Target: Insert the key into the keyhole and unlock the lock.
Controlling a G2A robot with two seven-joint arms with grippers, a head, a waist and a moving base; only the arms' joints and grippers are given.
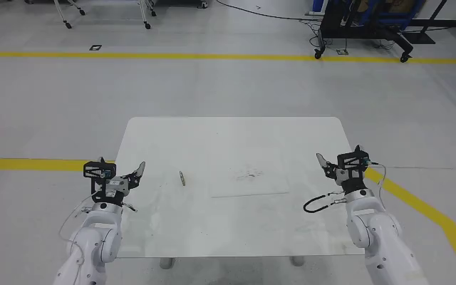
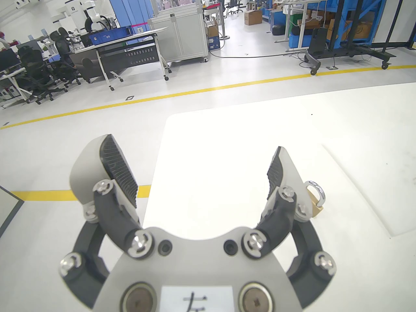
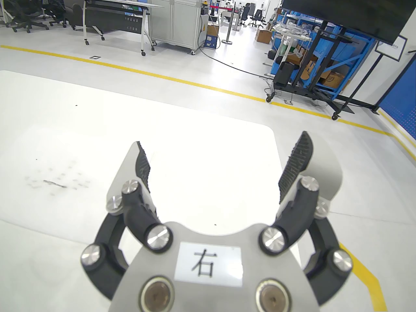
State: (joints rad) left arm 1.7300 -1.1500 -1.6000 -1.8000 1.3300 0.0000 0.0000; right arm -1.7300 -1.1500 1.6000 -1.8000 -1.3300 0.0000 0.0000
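Left tool (image 2: 195,155), jaws apart, lock (image 2: 316,198) near its tip

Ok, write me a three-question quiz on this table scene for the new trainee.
1. True or false: the left gripper is shut on the padlock.
2. Fill in: the right gripper is ___ and holds nothing.
3. Pick one: the padlock lies on the table
A) nearer the left gripper
B) nearer the right gripper
C) midway between the two

Key: 1 false; 2 open; 3 A.
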